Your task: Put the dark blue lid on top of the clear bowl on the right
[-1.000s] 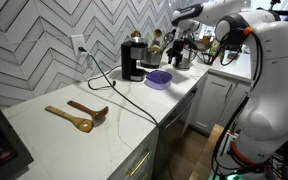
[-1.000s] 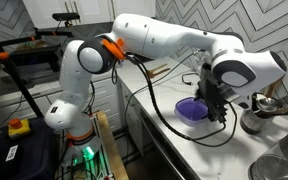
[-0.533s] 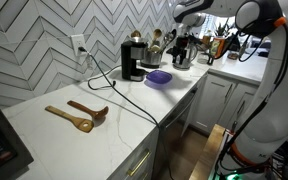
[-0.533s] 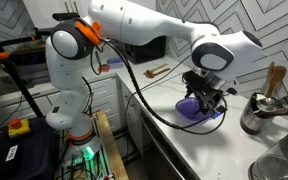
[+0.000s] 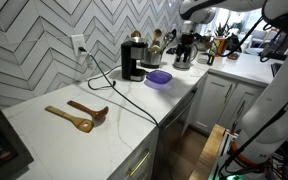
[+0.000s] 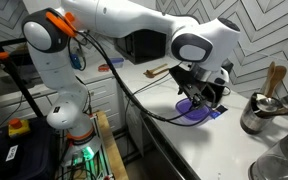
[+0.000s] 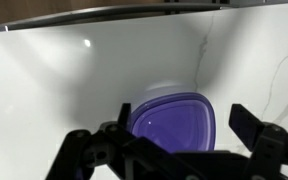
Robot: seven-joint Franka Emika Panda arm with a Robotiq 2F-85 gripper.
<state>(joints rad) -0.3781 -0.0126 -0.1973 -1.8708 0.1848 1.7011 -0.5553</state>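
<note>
The tool (image 6: 206,97) hangs over the lid (image 7: 171,125), jaws apart, gripping nothing. The lid appears seated on the bowl (image 7: 160,88), near the tabletop's (image 7: 54,80) front edge. We judge release complete: lift straight up, avoiding sideways drag. The tabletop is white marble. A coffee maker (image 5: 132,60) stands at its wall edge, with wooden spoons (image 5: 77,114) further along.
</note>
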